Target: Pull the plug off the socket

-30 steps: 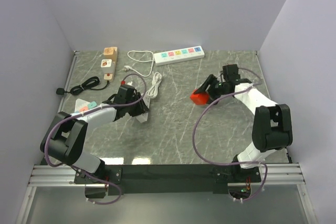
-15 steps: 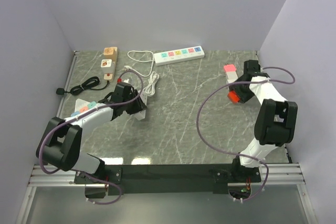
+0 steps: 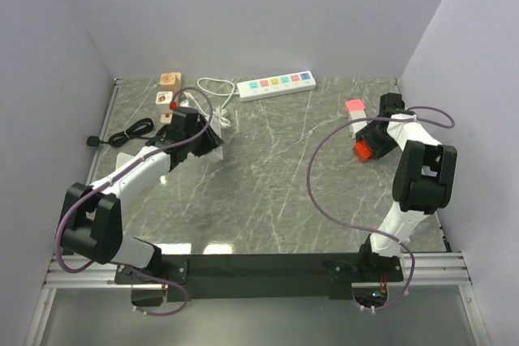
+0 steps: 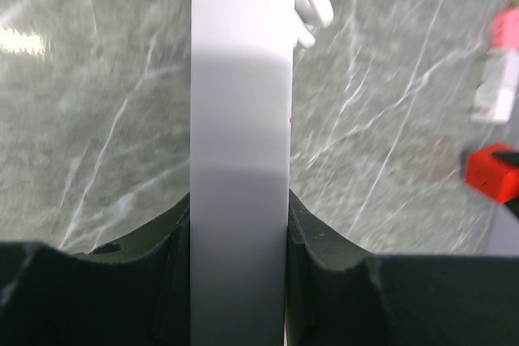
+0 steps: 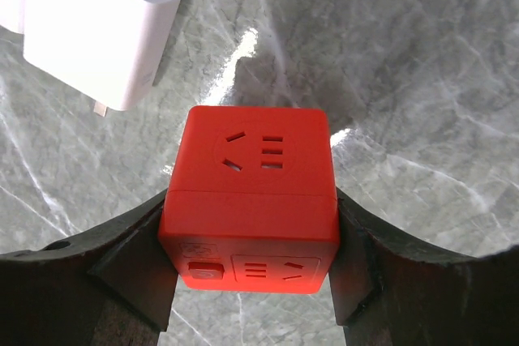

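The grey marble table (image 3: 276, 184) holds everything, with both arms reaching out over it. The left arm stretches toward the far-left corner, where the left gripper (image 3: 195, 129) is clenched on a flat white piece (image 4: 241, 160) that stands upright between its black fingers (image 4: 312, 237). The right arm folds back near the right edge, and the right gripper (image 5: 251, 232) grasps a red cube socket (image 5: 250, 192) by its two sides, its slotted faces showing in the right wrist view. Along the back edge lies a long white power strip (image 3: 276, 85) with coloured outlets, a white cord (image 3: 212, 85) looping from its left end. Tan socket blocks (image 3: 168, 95) sit in the far-left corner. A white adapter (image 5: 97, 30) lies just beyond the red cube, apart from it. The plug (image 3: 93, 141), small and black, rests on the table at the far-left edge, at the end of a thin black cord (image 3: 136, 129), well apart from both grippers.
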You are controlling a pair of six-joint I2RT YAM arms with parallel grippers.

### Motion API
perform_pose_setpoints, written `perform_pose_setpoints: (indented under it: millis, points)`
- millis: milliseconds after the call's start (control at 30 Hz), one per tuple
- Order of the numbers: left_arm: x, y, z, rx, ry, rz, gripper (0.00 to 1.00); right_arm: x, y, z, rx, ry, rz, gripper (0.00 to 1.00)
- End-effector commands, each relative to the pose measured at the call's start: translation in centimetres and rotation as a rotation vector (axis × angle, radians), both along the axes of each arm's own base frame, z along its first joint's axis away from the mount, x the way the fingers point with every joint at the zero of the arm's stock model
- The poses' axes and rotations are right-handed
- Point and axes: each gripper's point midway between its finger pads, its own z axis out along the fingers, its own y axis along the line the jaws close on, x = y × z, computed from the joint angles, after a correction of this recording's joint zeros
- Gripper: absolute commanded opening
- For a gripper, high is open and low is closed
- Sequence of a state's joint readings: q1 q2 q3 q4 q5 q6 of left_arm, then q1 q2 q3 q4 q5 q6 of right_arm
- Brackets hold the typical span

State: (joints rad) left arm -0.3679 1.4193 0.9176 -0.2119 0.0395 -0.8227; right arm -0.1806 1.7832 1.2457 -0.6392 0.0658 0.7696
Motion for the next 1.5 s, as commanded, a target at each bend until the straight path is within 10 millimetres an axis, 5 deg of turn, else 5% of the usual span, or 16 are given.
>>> perform_pose_setpoints:
  millis: [0,133,400,433,533,567,600,633,833,867,900,967,1033,1167,1400,1467]
  points:
    - [4.4,0.3,8.5,-0.088,-0.228,0.128,0.01,2.4,-0.1,1.1,0.029,-0.062,0.007,0.57]
    - [6.8,0.7,11.7,-0.087,-0.281,0.196,0.00,2.5,0.1,1.9,0.039,-0.077,0.023,0.84]
    - [13.1,2.2,13.8,-0.049,-0.336,0.403,0.00,1.5,0.4,7.6,0.047,-0.156,0.040,0.93]
    - [14.3,1.7,12.2,-0.028,-0.314,0.395,0.01,1.5,0.4,8.2,0.046,-0.167,0.041,0.93]
    - [17.4,0.6,12.7,-0.038,-0.333,0.401,0.00,1.1,1.1,10.8,0.059,-0.224,0.063,0.94]
    - [18.7,0.3,10.1,-0.026,-0.287,0.419,0.00,0.9,1.3,11.4,0.064,-0.241,0.073,0.95]
    - [19.9,0.0,11.1,-0.045,-0.306,0.432,0.00,0.6,2.1,12.3,0.085,-0.270,0.098,0.95]
    - [21.0,-0.2,9.1,-0.059,-0.274,0.473,0.00,0.5,2.5,12.7,0.098,-0.290,0.113,0.95]
    - [25.0,-1.0,8.2,-0.232,-0.325,0.656,0.01,-1.3,5.1,13.5,0.134,-0.335,0.211,0.96]
    - [25.7,-1.4,6.2,-0.227,-0.303,0.666,0.01,-1.4,5.3,13.6,0.132,-0.344,0.223,0.96]
    - [26.7,-1.9,7.5,-0.260,-0.324,0.665,0.01,-1.8,5.7,13.4,0.133,-0.343,0.234,0.97]
    - [28.1,-3.2,6.4,-0.319,-0.308,0.668,0.01,-2.2,6.1,13.2,0.144,-0.344,0.251,0.97]
    - [29.1,-4.5,6.0,-0.428,-0.295,0.670,0.04,-2.4,6.7,12.9,0.153,-0.340,0.265,0.97]
    - [30.8,-7.4,1.9,-0.591,-0.201,0.666,0.13,-2.5,7.5,12.6,0.173,-0.342,0.294,0.98]
    - [31.0,-10.9,-0.3,-0.801,-0.134,0.640,0.28,-2.4,7.9,12.5,0.176,-0.347,0.322,0.99]
    - [30.8,-11.7,-0.7,-0.840,-0.106,0.625,0.40,-2.5,8.1,12.3,0.183,-0.345,0.330,0.99]
